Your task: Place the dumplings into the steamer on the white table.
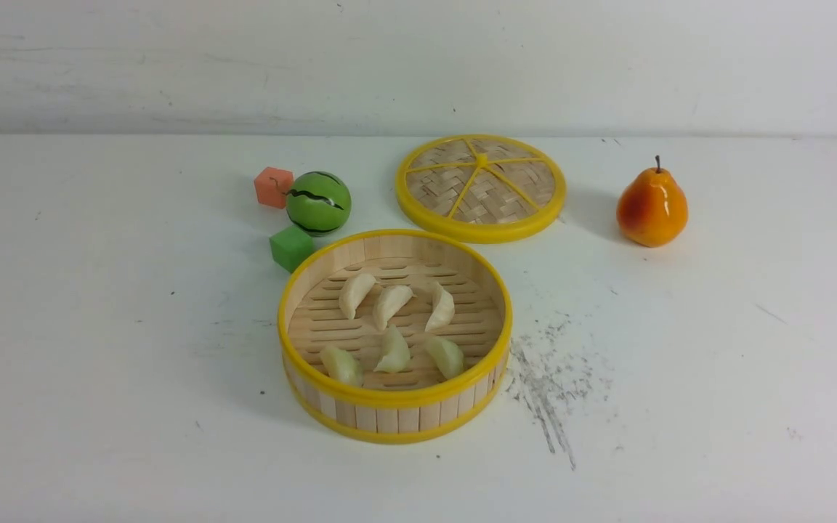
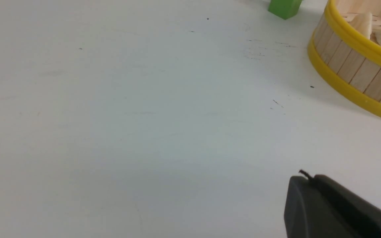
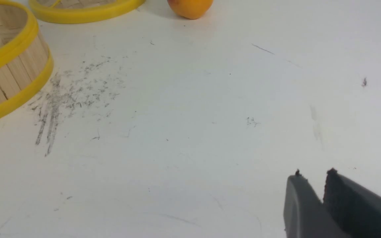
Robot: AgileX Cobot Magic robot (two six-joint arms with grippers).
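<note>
The steamer stands in the middle of the white table, and several cream dumplings lie on its slatted floor. Neither gripper shows in the front view. In the left wrist view my left gripper is shut and empty, hanging over bare table well clear of the steamer, where two dumplings peek over the rim. In the right wrist view my right gripper stands slightly open with nothing between its fingers, far from the steamer.
The woven yellow-rimmed lid lies flat behind the steamer. An orange pear stands at the right. A green watermelon ball, an orange-red cube and a green cube sit behind the steamer's left. Grey scuff marks lie right of it.
</note>
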